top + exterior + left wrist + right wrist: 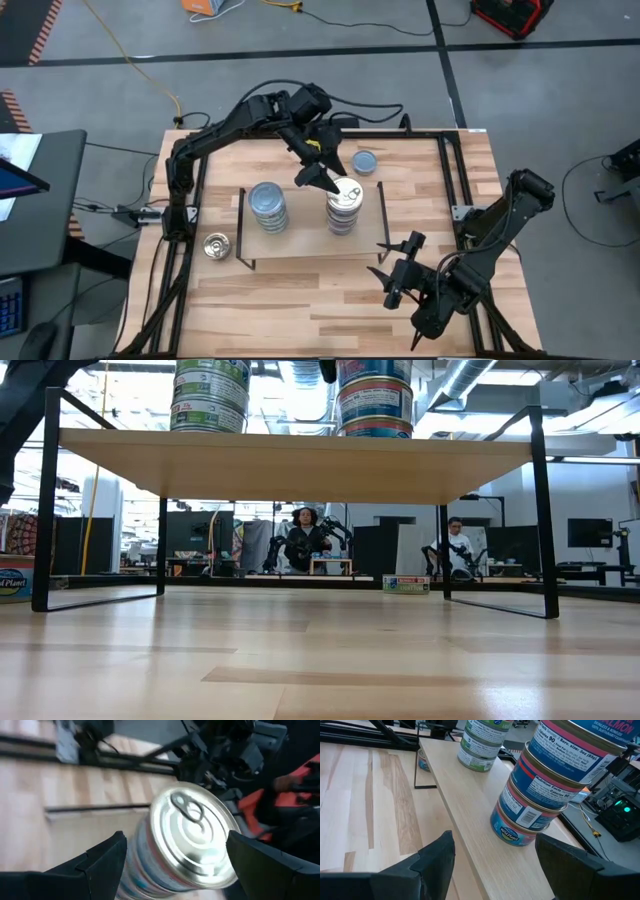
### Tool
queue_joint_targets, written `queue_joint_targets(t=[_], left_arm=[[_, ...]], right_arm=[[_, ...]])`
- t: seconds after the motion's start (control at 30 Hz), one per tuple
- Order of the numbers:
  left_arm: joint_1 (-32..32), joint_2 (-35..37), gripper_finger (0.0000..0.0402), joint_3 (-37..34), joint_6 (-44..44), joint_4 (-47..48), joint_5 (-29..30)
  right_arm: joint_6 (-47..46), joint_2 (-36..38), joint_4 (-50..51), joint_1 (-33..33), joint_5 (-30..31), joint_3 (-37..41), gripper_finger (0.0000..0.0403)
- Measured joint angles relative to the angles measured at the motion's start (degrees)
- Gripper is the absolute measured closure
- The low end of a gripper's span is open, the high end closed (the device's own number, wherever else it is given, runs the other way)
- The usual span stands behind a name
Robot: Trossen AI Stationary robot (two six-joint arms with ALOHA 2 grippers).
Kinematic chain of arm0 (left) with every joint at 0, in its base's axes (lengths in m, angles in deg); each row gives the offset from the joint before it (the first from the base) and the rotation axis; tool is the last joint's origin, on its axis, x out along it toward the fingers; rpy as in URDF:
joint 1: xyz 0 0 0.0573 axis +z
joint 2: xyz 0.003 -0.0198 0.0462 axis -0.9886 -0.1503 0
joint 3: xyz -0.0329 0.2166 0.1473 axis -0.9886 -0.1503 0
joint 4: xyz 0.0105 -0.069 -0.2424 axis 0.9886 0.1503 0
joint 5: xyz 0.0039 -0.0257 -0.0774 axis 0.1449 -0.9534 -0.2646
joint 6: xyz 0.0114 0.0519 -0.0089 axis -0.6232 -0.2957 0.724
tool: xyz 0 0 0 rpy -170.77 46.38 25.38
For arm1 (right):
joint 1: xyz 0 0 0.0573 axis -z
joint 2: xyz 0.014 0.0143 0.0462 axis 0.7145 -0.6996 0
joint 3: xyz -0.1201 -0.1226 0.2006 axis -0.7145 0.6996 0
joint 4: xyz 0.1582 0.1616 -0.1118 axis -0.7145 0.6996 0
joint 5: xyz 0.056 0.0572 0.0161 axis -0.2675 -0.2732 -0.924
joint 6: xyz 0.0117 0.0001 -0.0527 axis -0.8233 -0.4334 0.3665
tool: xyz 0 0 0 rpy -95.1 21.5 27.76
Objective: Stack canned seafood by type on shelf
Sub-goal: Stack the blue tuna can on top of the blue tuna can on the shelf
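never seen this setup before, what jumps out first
Two stacks of tins stand on the small shelf: a blue-grey stack toward its left, a silver-lidded stack toward its right. The left gripper, open, hovers at the silver-lidded stack; the right gripper waits at the table's near right.

L arm stretched fwd, left hand (328, 186) fingers spread, R arm bent, right hand (400, 270) fingers apart

On the shelf (305, 243), a stack of silver-gold pull-tab tins (343, 206) stands upright directly under the spread-fingered left gripper (322, 181). A blue-grey-lidded stack (268, 207) stands beside it, farther from that gripper. Two single tins lie off the shelf: one silver-lidded (216, 245), one blue-grey (366, 162).
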Motion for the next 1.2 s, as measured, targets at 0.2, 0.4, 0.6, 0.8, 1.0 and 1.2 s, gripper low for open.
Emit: queue_joint_targets(t=[0.2, 0.4, 0.6, 0.8, 1.0, 1.2], left_arm=[[-0.19, 5.24, 0.0074, 0.04, -8.74, -3.65, 12.45], [-3.28, 12.3, 0.0075, 0.04, -14.97, 2.53, 28.22], [-12.35, 19.4, 0.0075, -4.4, -12.06, 10.35, 43.25], [-25.89, 28.06, 0.0075, -18.48, -4.47, 10.61, 57.76], [-37.93, 38.89, 0.0075, -33.18, 8.42, 8.82, 64.92], [-48.4, 46.49, 0.0075, -46.1, 21.62, 8.44, 64.25]], right_arm=[[-0.15, -0.16, 0.0, 0.0, 0.0, 0.0, 0.0101], [-3.05, -0.24, 2.18, 0.0, -0.07, 1.5, 0.0101], [-6.71, -0.22, 4.9, 0.0, -0.15, 2.69, 0.0101], [-7.74, 0.02, 4.52, 0.0, -0.26, 2.75, 0.0101], [-9.19, 1.03, 3.9, -0.85, -1.09, 2.78, 0.0101], [-9.16, 2.14, 0.33, 0.14, -1.01, 2.78, 0.0101]])
